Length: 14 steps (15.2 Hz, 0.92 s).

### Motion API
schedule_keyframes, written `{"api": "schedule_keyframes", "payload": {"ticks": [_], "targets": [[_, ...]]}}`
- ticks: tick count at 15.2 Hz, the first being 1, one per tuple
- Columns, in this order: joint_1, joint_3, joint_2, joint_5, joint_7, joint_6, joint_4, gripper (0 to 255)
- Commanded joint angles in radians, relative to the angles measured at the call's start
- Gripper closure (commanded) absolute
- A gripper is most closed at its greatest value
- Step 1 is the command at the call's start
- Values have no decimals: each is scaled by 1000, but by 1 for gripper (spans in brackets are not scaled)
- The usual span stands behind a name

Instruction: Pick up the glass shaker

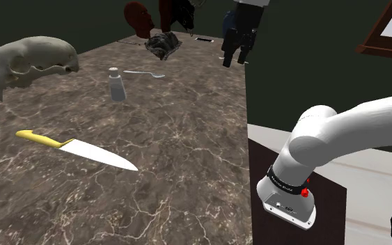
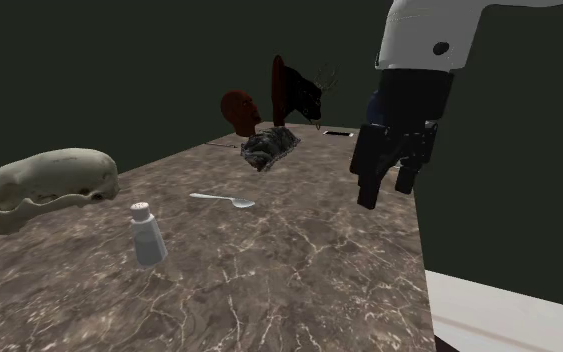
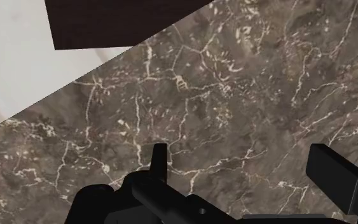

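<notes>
A small pale glass shaker [image 1: 117,84] with a perforated cap stands upright on the dark marble table [image 1: 180,139], toward the shoulder view's left; the same shaker [image 2: 148,235] stands to the right of the skull in the second exterior view. My black gripper [image 1: 234,53] hangs open above the table's right edge, well to the right of the shaker and apart from it. In the second exterior view the gripper [image 2: 387,178] hovers high over the table edge. The wrist view has my fingers [image 3: 159,159] spread wide over bare marble [image 3: 234,95], nothing between them.
An animal skull [image 1: 27,62] lies at the far left. A spoon [image 1: 144,72] rests behind the shaker, a yellow-handled knife [image 1: 76,148] lies nearer the front. A crumpled grey object [image 1: 163,43] and dark red items [image 1: 140,17] sit at the back. The stand [image 1: 292,181] is at lower right.
</notes>
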Motion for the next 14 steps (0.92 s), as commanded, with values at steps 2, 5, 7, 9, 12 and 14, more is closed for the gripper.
{"api": "schedule_keyframes", "payload": {"ticks": [2,5,7,9,12,14], "targets": [[5,17,28,6,12,21,13,0],[17,67,115,18,50,79,57,0],[23,100,176,21,76,115,93,0],[27,133,239,20,102,147,134,0],[31,181,336,10,144,188,203,0],[33,213,403,-4,174,210,256,0]]}}
